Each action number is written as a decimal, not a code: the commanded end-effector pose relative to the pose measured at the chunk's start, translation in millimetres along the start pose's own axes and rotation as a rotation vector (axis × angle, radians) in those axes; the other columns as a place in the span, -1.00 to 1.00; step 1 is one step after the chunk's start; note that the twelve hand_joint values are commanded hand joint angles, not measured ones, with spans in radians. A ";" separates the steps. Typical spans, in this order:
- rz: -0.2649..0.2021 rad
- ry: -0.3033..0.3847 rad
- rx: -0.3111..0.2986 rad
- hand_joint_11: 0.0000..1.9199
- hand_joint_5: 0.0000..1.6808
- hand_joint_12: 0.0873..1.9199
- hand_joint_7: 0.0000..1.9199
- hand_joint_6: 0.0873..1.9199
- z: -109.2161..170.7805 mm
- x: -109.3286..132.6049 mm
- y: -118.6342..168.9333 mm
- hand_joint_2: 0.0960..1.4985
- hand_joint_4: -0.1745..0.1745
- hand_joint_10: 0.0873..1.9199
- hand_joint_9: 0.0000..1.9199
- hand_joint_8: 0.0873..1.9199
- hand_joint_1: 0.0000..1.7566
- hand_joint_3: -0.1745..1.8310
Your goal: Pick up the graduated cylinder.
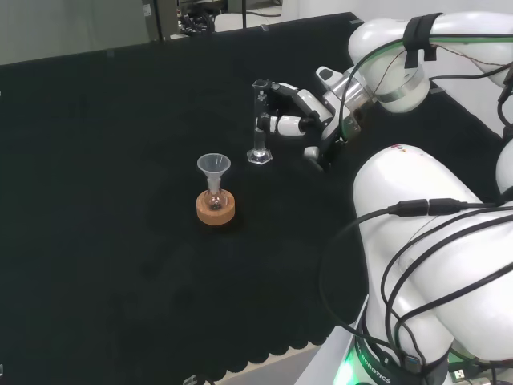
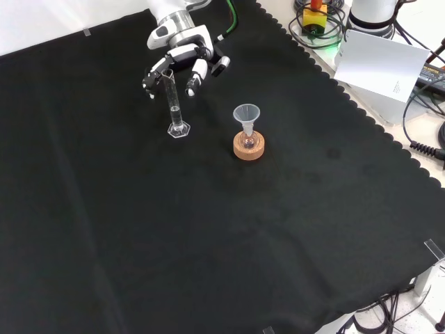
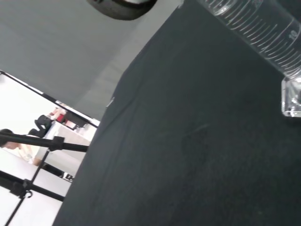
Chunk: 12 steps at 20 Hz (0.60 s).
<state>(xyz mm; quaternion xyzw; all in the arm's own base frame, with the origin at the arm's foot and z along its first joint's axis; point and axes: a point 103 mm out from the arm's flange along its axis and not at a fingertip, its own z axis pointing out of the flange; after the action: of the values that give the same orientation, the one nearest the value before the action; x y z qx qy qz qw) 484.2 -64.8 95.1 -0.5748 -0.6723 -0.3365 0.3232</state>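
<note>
Beside the hand (image 2: 182,57), graduated cylinder (image 2: 174,104) stands upright.

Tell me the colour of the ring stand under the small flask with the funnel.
Light brown cork ring stand, seen best in the front view.

Head view high behind the arm's base, front view opposite looking down, both sharing the black cloth (image 2: 208,229), wrist view close.

Clear grad. cylinder (image 1: 259,124) upright on cloth
</note>
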 end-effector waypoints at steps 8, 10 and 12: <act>-0.051 0.088 -0.027 -0.73 -0.53 0.36 -0.62 -1.00 16.7 1.1 8.6 0.21 -0.17 -0.43 -0.43 -0.38 0.17 -1.00; -0.051 0.096 -0.023 -0.71 -0.51 0.35 -0.60 -1.00 18.7 0.7 10.2 0.22 -0.17 -0.44 -0.41 -0.39 0.18 -1.00; -0.048 0.097 -0.025 -0.70 -0.50 0.34 -0.59 -1.00 20.3 0.0 11.5 0.23 -0.16 -0.45 -0.40 -0.39 0.19 -1.00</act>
<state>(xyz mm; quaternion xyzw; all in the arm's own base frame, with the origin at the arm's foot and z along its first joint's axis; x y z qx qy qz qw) 492.4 -49.3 87.0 -0.5469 -0.6667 -0.3777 0.3372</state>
